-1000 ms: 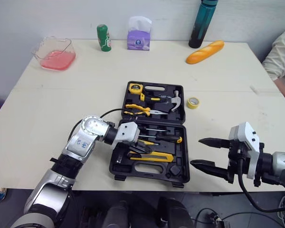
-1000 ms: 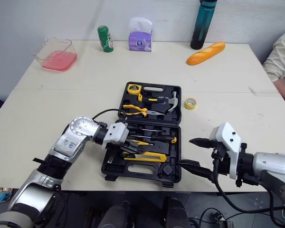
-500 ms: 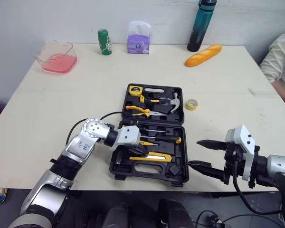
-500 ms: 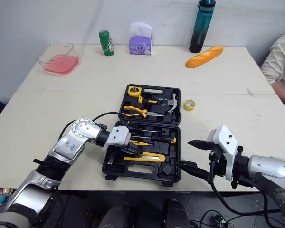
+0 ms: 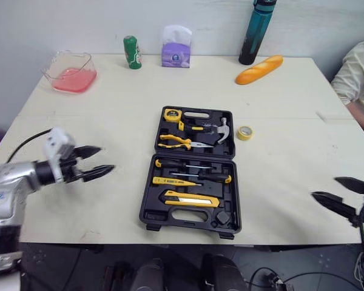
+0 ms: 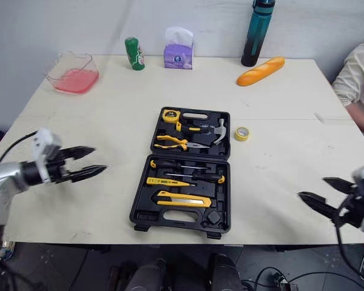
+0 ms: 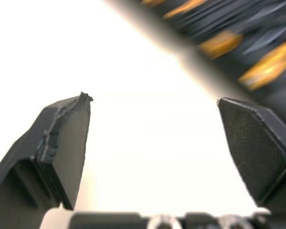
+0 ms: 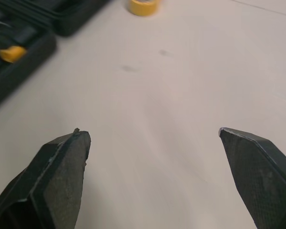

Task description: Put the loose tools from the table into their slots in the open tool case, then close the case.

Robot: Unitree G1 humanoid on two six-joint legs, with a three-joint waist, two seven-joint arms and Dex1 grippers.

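**Both grippers spread wide, case lying open**

The black moulded-plastic tool case (image 5: pixel 193 170) sits open mid-table (image 5: pixel 97 103), with yellow-handled pliers, screwdrivers and a steel-headed hammer bedded in its slots. A yellow tape roll (image 5: pixel 246 132) lies just right of its far half. The left gripper (image 5: pixel 107 157) hovers well left, fingers spread, empty. The right gripper (image 5: pixel 325 187) hangs well right, likewise spread. Along the far edge: pink tub (image 5: pixel 70 71), green can (image 5: pixel 131 52), purple tissue pack (image 5: pixel 175 47), teal bottle (image 5: pixel 255 30), glossy bread loaf (image 5: pixel 260 68). Labels too small to read.

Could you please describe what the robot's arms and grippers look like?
The left arm is a silver shell with a white wrist block and a thin black cable arching off it. The left gripper and right gripper each have two matte black, wedge-shaped fingers tapering to points.
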